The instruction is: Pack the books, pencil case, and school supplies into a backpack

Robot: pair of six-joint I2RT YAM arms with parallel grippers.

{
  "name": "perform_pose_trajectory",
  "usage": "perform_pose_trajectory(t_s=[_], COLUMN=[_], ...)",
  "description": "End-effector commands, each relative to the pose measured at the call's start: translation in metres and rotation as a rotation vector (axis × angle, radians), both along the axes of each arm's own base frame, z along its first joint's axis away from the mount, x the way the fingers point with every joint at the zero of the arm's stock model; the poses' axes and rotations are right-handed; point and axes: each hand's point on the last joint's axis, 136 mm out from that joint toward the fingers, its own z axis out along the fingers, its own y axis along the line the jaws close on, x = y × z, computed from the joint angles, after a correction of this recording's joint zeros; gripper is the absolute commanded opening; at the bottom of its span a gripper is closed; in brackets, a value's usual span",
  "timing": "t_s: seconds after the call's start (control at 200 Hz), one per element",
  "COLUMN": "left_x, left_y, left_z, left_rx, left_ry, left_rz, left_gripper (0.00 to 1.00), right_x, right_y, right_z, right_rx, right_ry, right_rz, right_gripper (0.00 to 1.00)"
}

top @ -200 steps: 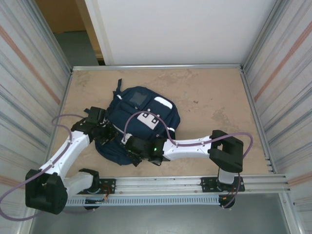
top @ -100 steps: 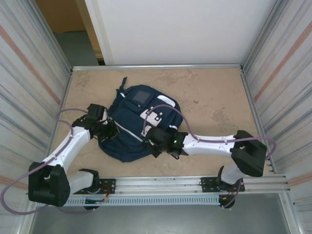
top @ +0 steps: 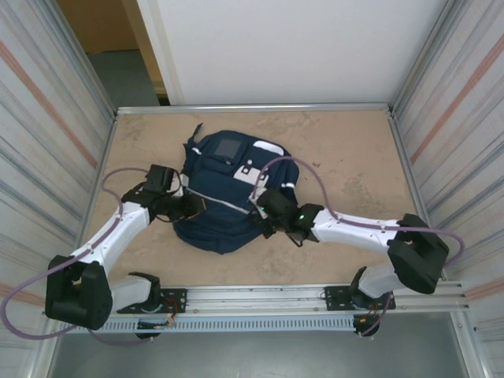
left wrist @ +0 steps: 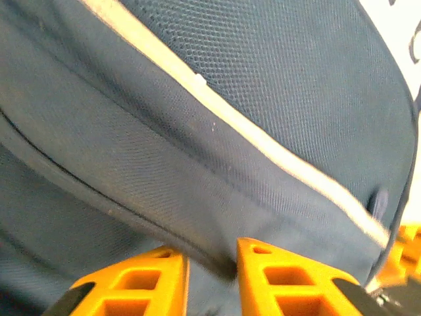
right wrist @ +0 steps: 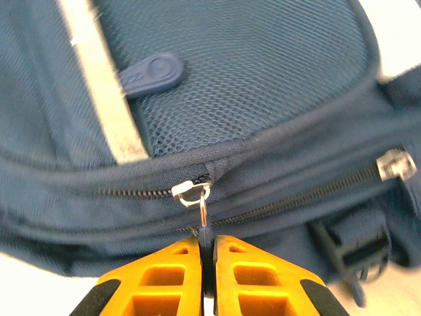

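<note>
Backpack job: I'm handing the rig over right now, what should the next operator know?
Right gripper: shut on a zipper pull of the backpack.
Left gripper: jaws slightly apart at a fabric fold on the backpack's side; grip unclear.
Backpack lies flat on the table, between both arms.
Done: cannot tell whether books and supplies are inside.
To do: verify contents, finish the zip.

The large navy-blue fabric backpack [top: 224,197] lies flat on the tan tabletop [top: 346,165], left of centre and toward the far half, with the left gripper [top: 197,206] against its left side and the right gripper [top: 264,224] at its near right edge, a small metal zipper pull [right wrist: 203,217] between that gripper's jaws.
</note>
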Motion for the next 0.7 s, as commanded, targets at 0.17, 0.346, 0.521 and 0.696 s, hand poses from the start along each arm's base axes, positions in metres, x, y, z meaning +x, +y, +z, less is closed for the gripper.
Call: perform_pose_trajectory(t_s=[0.17, 0.346, 0.521, 0.696], left_x=[-0.012, -0.009, 0.014, 0.044], left_y=[-0.060, -0.043, -0.014, 0.032], left_z=[0.068, 0.088, 0.122, 0.113], left_rx=[-0.217, -0.133, 0.056, 0.331], left_ry=[-0.120, -0.209, -0.518, -0.800], left_rz=[-0.161, -0.168, -0.132, 0.004], left_gripper=[0.37, 0.98, 0.99, 0.99], right_x=[0.021, 0.014, 0.002, -0.011], right_y=[-0.122, -0.148, -0.216, -0.246], right_z=[0.024, 0.085, 0.152, 0.149], right_rx=[0.018, 0.155, 0.226, 0.195], right_ry=[0.016, -0.150, -0.476, -0.693], right_rz=[-0.398, -0.457, -0.689, -0.697], right_gripper=[0.26, 0.54, 0.99, 0.99])
